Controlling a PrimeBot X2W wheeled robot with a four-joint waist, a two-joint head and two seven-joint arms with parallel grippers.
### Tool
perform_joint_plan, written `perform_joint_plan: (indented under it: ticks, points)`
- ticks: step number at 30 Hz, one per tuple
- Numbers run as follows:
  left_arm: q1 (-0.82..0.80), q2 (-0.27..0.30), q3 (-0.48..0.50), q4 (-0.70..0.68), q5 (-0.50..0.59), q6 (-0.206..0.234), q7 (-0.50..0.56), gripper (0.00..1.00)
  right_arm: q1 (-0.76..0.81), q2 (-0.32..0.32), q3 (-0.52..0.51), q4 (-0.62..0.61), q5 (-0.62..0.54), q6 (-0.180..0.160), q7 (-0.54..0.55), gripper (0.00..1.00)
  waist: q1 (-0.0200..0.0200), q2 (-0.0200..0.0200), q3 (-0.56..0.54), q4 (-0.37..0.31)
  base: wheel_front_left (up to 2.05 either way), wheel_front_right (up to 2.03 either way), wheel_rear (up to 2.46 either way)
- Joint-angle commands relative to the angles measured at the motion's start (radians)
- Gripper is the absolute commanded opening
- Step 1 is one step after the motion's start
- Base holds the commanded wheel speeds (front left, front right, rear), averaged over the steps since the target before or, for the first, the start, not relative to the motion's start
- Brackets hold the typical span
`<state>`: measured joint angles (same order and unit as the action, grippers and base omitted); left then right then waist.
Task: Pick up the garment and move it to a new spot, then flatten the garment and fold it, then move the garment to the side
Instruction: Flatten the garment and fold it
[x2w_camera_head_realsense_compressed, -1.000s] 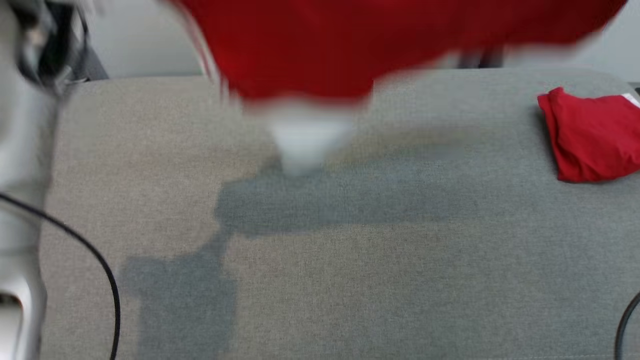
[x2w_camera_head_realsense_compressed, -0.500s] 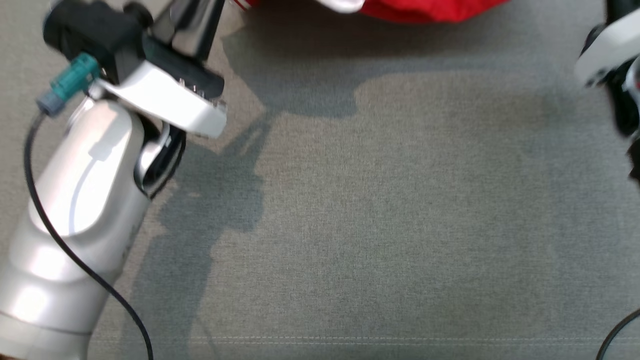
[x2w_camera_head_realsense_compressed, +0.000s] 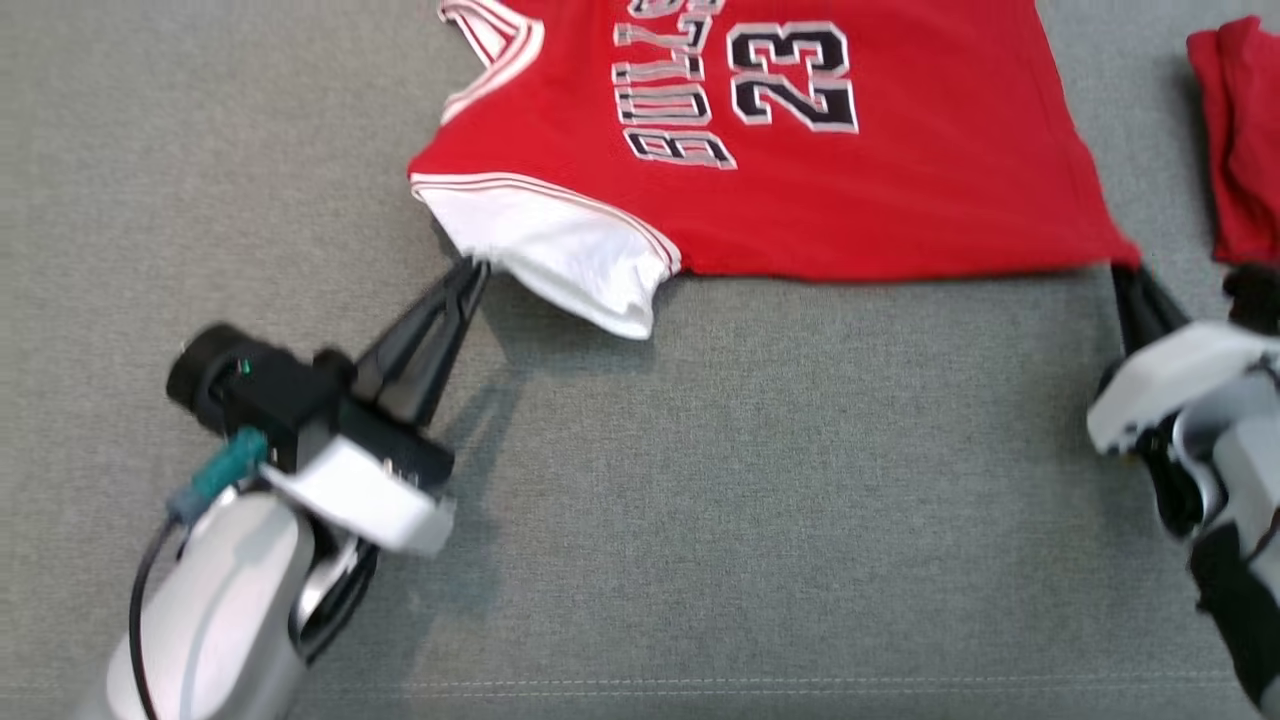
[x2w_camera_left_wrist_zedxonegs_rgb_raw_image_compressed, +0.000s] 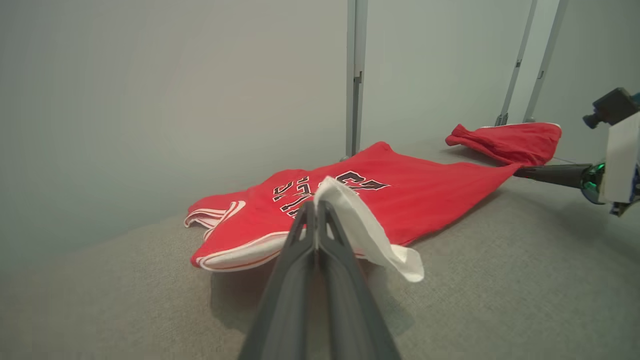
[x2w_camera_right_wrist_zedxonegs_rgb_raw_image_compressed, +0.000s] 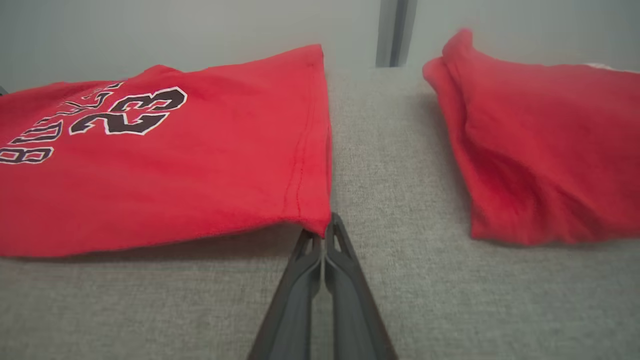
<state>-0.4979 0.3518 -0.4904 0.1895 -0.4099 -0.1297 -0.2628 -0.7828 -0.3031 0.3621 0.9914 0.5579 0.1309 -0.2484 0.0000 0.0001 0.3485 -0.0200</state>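
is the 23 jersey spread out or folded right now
Spread out, not folded: the jersey lies open on the grey surface, number and lettering showing. A white edge is lifted where the left gripper pinches it.

Jersey (x2w_camera_head_realsense_compressed: 800, 180) lies spread out on the cushion (x2w_camera_head_realsense_compressed: 750, 500), toward its far side. Left gripper (x2w_camera_head_realsense_compressed: 475, 270) sits at the jersey's near-left corner, right gripper (x2w_camera_head_realsense_compressed: 1125, 275) at its near-right corner, both touching the edge. A 2nd garment (x2w_camera_head_realsense_compressed: 1235, 150) lies just right of the jersey, not touching it.
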Motion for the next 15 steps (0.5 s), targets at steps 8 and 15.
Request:
perform_joint_plan:
  ticks: [8,15]
  points:
    - [0.235,0.028,0.083,-0.156,0.034,-0.001,0.001,0.0,0.197,-0.063,0.108,-0.04,0.132,0.0,-0.011,0.0,0.0,-0.0001,-0.116,0.027,0.0,0.0,0.0]
    - [0.36,0.047,0.1,-0.219,0.052,-0.001,0.001,0.0,0.27,-0.11,0.127,-0.06,0.196,0.0,-0.013,0.0,0.0,-0.0001,-0.165,0.037,0.0,0.0,0.0]
